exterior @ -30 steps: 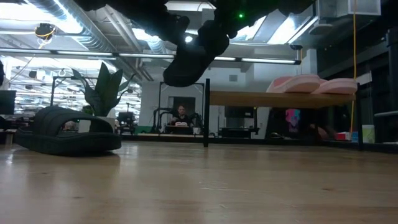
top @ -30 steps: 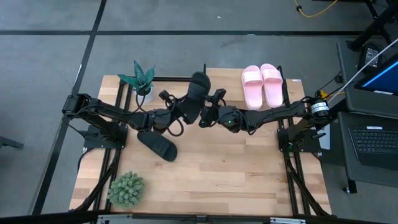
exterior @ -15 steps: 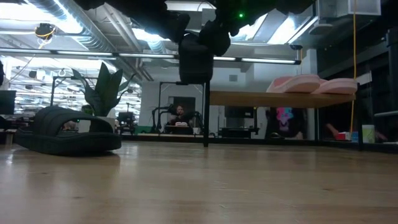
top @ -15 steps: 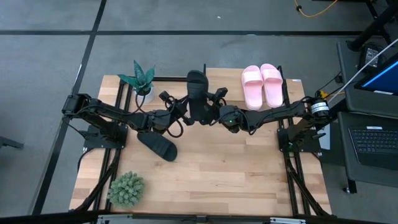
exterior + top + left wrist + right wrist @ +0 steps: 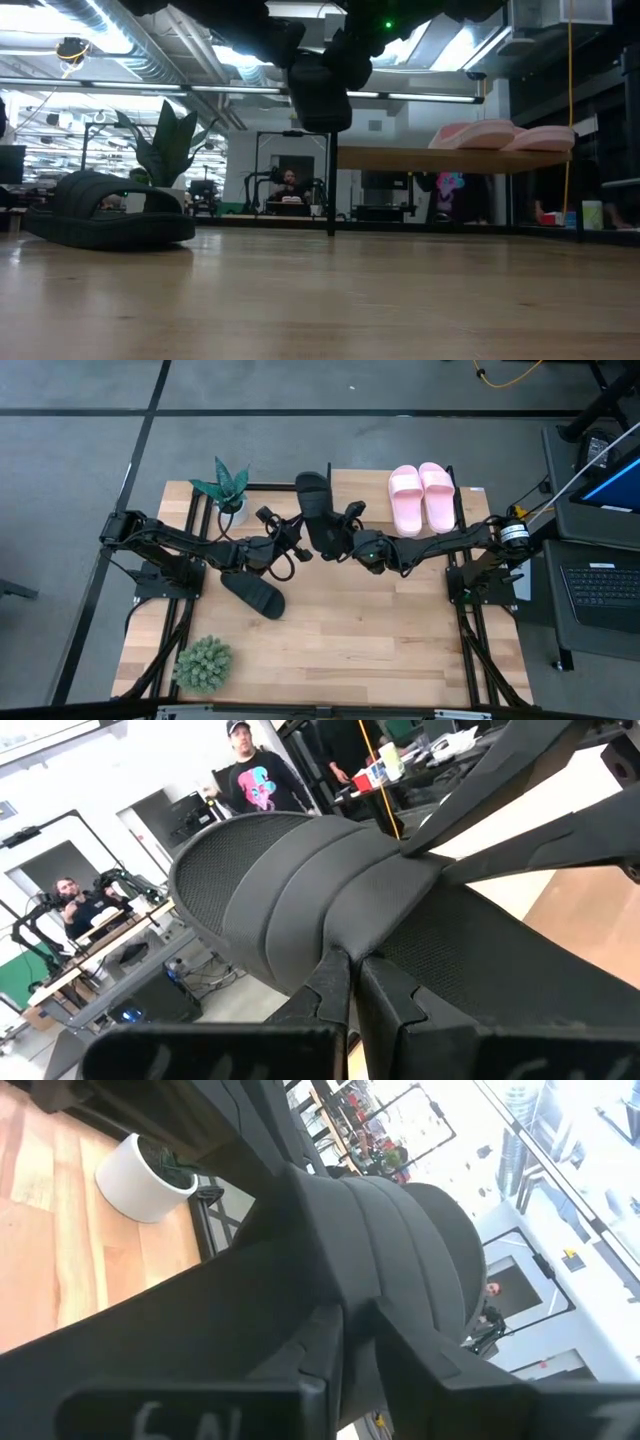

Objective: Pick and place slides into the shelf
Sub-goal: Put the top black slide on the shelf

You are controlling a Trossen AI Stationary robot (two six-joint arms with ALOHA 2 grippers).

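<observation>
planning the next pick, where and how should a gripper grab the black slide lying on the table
Grip the black slide on the table across its wide strap, coming from above: it lies sole-down, strap arching over the footbed, as the low view shows, and nothing covers it.

Both arms reach inward from the table's left and right edges and meet near the far middle. The left end effector point(image 5: 296, 543) and the right end effector point(image 5: 342, 543) are each clamped on the same raised black slide point(image 5: 317, 510), one from either side.
</observation>
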